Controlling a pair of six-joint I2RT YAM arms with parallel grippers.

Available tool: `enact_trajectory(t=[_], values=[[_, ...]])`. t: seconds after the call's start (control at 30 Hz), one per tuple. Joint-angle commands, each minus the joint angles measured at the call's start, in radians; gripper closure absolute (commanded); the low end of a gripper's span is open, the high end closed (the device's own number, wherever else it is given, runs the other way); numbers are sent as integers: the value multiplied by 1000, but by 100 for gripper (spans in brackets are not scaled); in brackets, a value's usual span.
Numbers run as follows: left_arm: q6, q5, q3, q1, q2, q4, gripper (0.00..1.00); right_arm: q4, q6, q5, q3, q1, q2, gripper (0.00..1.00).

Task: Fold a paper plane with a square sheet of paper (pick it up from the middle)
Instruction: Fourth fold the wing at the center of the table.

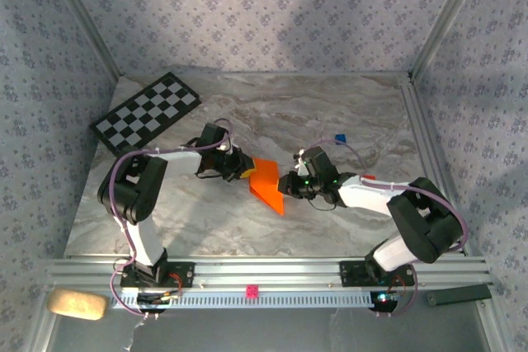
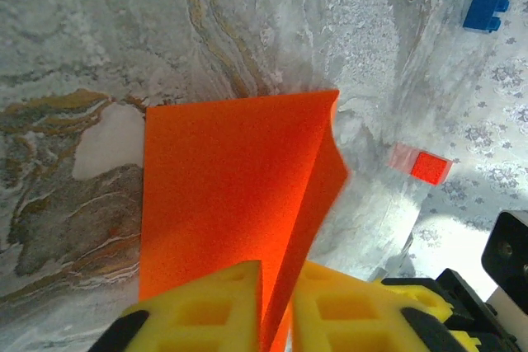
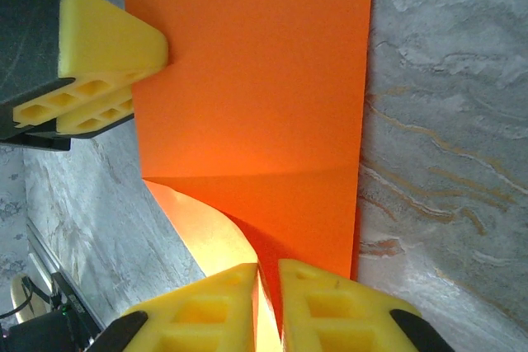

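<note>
1. A marbled grey desk carries a black-and-white checkerboard, which lies at an angle in the far left corner.
2. A creased sheet of orange paper sits near the middle of the desk, with one pointed corner aimed at the near edge.
3. The left gripper meets the paper's left edge, and the right gripper meets its right edge.
4. A small blue block lies beyond the right gripper, and a tiny red block lies just beside the right arm.
5. A metal rail along the near edge holds both arm bases.
6. A pink marker sits on the front of the rail.
</note>
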Motion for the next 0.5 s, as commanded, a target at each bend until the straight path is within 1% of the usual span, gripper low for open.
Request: enact_trajectory(t=[0.0,0.07,0.17,0.27,0.33,0.4,0.47], values=[[4,4,10,7,-11,21,89,-38,1,21,-2,-6,-28,80],[9,3,12,5,-16,20,92,-84,-8,52,8,-6,-41,75],[11,-5,17,6,-28,16,97,-152,-25,103,19,-4,-70,65],[9,-16,16,5,-48,13,98,-232,-35,174,27,-3,-109,57],[9,-29,12,3,-60,12,99,-338,-38,268,48,6,-137,50],[5,-44,4,0,-71,13,99,-480,-50,419,98,40,-153,48],[6,-62,-2,-5,-84,10,99,-550,-51,523,136,78,-163,46]])
